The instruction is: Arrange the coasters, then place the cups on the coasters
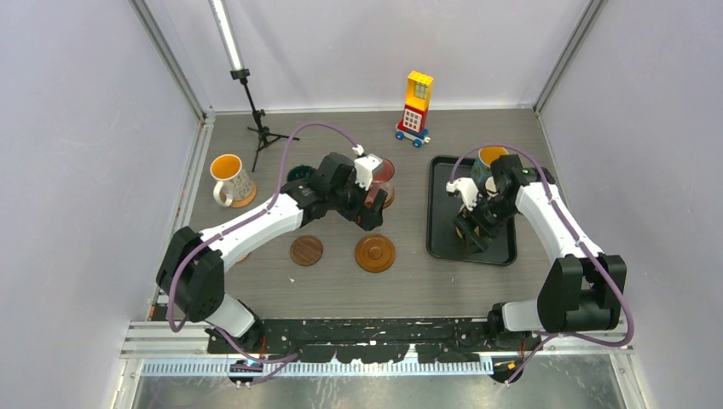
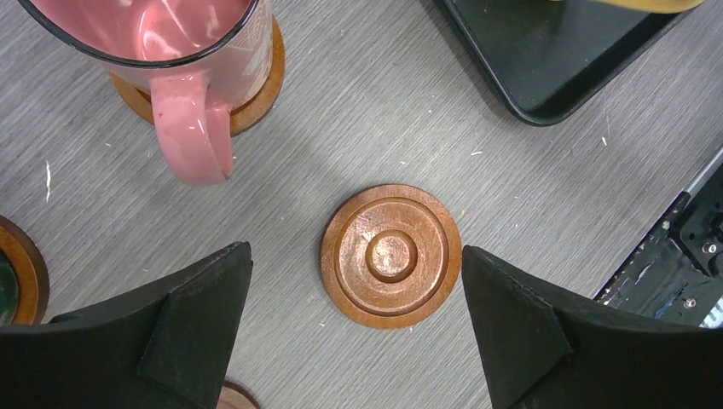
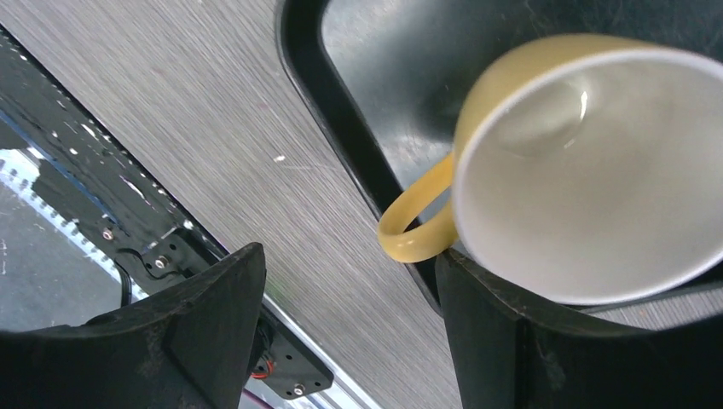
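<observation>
A pink cup (image 2: 170, 51) stands on a coaster (image 2: 256, 94) at the back. My left gripper (image 2: 358, 328) hangs open just in front of it, above a ringed orange-brown coaster (image 2: 391, 256) that lies bare between the fingers. From above, that coaster (image 1: 375, 253) lies beside a darker bare one (image 1: 306, 250). A white cup with an orange inside (image 1: 228, 175) sits on a coaster at the left. My right gripper (image 3: 349, 332) is open over the black tray (image 3: 375, 85). Its right finger (image 3: 511, 341) is against a pale yellow cup (image 3: 588, 162), which stays outside the jaws. A blue cup (image 1: 490, 157) stands at the tray's back.
A yellow-red toy block tower (image 1: 416, 106) stands at the back centre, and a small black tripod (image 1: 256, 111) at the back left. The tray's rim (image 1: 429, 213) lies right of the coasters. Another coaster edge (image 2: 17, 273) shows at the left of the left wrist view.
</observation>
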`<state>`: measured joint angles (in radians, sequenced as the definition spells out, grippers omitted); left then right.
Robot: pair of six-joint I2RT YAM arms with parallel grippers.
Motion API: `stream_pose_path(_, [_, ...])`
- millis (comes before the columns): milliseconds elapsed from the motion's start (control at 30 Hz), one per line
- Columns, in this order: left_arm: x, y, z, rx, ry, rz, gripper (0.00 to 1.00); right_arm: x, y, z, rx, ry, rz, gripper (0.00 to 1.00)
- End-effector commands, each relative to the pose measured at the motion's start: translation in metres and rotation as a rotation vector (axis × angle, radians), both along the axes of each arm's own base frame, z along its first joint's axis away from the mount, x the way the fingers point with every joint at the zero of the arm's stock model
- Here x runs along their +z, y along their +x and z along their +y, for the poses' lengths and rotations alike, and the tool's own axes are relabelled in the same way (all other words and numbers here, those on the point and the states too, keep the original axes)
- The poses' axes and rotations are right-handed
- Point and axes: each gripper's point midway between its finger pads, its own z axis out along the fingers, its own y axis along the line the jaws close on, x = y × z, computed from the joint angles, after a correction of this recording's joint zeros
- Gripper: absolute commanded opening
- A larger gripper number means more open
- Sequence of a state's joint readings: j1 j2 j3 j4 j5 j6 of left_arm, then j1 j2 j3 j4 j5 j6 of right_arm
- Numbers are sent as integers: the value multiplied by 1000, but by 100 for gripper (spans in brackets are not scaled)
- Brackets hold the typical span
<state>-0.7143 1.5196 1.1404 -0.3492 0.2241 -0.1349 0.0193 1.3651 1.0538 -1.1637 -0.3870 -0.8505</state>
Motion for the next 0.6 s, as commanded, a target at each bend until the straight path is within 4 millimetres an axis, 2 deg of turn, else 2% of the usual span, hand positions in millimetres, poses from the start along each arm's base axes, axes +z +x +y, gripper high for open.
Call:
stream_pose_path(0, [24,11,-15,29,-61,-49,95,13,6,28,-12,84,-48,79])
stream_pose_path(133, [26,12,-23,23,-63,-63,94,16,5,45,21,117,-46,81])
stream_pose_path(267, [26,7,-37,-1,-53,-77,93,33,5,53,41,167,-73,83])
stream_pose_path(367, [24,-2,-55,-33,-47,-82,92,57,3,59,33,219,-114,83])
stream_pose_path(433, [20,-10,-69,-55,-42,-80,92,80,6,61,-5,284,-160,84])
stream_pose_path(500, [13,-18,-83,-67,-40,-66,90,102,13,57,-67,336,-213,84])
stream_pose_path(567, [10,-24,-99,-80,-41,-60,89,121,24,44,-140,366,-259,84])
